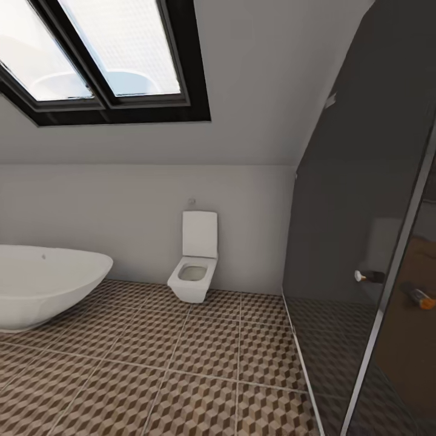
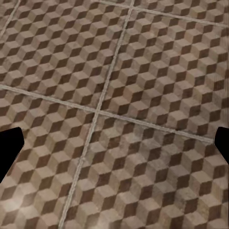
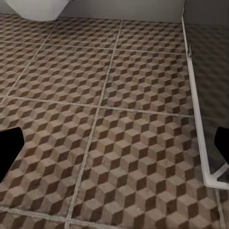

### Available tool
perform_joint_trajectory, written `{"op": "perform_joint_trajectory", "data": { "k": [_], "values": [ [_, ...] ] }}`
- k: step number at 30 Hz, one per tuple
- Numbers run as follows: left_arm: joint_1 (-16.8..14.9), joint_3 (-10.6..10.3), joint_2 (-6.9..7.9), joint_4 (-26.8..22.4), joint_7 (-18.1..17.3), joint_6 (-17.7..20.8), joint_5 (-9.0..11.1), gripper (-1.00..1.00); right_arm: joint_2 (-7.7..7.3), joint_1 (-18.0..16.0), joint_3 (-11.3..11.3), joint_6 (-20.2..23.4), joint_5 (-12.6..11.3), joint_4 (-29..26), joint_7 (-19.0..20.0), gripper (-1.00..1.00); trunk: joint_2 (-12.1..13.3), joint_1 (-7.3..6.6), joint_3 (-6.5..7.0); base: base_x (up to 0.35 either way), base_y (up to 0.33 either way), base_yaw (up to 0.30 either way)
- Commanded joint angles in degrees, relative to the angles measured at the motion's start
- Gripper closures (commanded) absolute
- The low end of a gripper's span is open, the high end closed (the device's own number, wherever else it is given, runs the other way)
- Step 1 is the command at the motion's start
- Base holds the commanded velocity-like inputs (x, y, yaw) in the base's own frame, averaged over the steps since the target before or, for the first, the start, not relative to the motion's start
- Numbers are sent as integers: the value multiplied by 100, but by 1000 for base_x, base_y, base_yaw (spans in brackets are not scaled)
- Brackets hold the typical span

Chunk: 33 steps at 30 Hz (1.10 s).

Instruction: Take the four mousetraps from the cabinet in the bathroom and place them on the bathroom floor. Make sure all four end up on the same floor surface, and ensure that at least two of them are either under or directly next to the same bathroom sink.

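The bathroom floor (image 1: 200, 357), tiled in a brown, beige and white cube pattern with pale grout lines, is stretching out open ahead in the head view. A white bathtub (image 1: 42, 287) is sitting at the left edge of that open stretch, and a white toilet (image 1: 195, 263) is standing against the back wall (image 1: 121, 212), with bare tiles running between the two. On the right, a dark glass shower screen (image 1: 357, 200) is closing off the room, its pale frame (image 1: 303, 363) running along the floor as a hard edge. Overhead, a black-framed skylight (image 1: 103, 60) is letting in light from the sloped ceiling.

In the left wrist view, the left pincer (image 2: 114, 148) is pointing down at plain floor tiles (image 2: 114, 95); its two dark fingertips (image 2: 9, 148) are showing at opposite sides of the picture, standing wide apart with nothing between them. Open tile is lying all around below it.

In the right wrist view, the right pincer (image 3: 114, 148) is likewise spread wide and holding nothing, its dark fingertips (image 3: 8, 150) far apart over the floor (image 3: 105, 143). The white strip of the shower frame (image 3: 198, 119) is running just beside one fingertip, ending in a corner near it, and a white fixture (image 3: 40, 8) is lying well ahead of the pincer.
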Motion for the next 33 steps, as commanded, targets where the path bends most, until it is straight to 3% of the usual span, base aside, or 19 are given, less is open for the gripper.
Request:
{"op": "perform_joint_trajectory", "data": {
  "k": [1,33],
  "values": [
    [0,0,0,-1,0,0,0,-100,0,0,-2,0,-1,0,0,-100,0,0,4,0,0,-244],
    [0,0,0,7,0,0,0,-100,0,0,1,0,6,0,0,-100,0,0,92,0,0,-256]
  ]
}}
